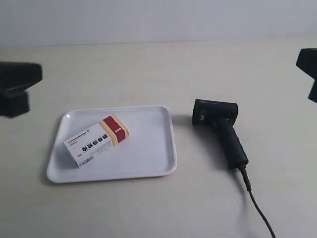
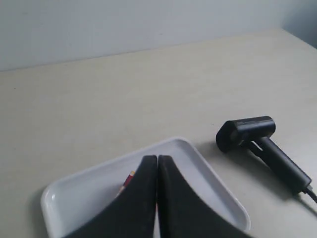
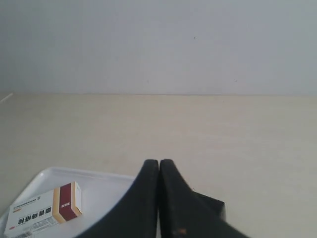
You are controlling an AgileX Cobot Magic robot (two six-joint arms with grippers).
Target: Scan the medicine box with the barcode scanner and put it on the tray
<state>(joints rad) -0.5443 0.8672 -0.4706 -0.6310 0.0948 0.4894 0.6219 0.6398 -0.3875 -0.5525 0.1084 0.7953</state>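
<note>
The medicine box [image 1: 98,140] lies flat inside the white tray [image 1: 153,158], toward the tray's left half, red and tan band facing the far side. The black barcode scanner [image 1: 221,130] lies on the table to the right of the tray, its cable trailing toward the front edge. In the left wrist view my left gripper [image 2: 157,159] is shut and empty above the tray [image 2: 218,188]; a sliver of the box [image 2: 130,179] peeks beside the fingers, and the scanner [image 2: 257,144] lies beyond. My right gripper [image 3: 159,162] is shut and empty, with the box [image 3: 47,208] on the tray [image 3: 104,183] beside it.
The arm at the exterior view's left [image 1: 17,87] and the arm at the exterior view's right [image 1: 309,67] hang at the frame edges, both away from the objects. The scanner cable [image 1: 260,208] runs off the bottom edge. A pale wall stands behind the beige table [image 1: 163,69].
</note>
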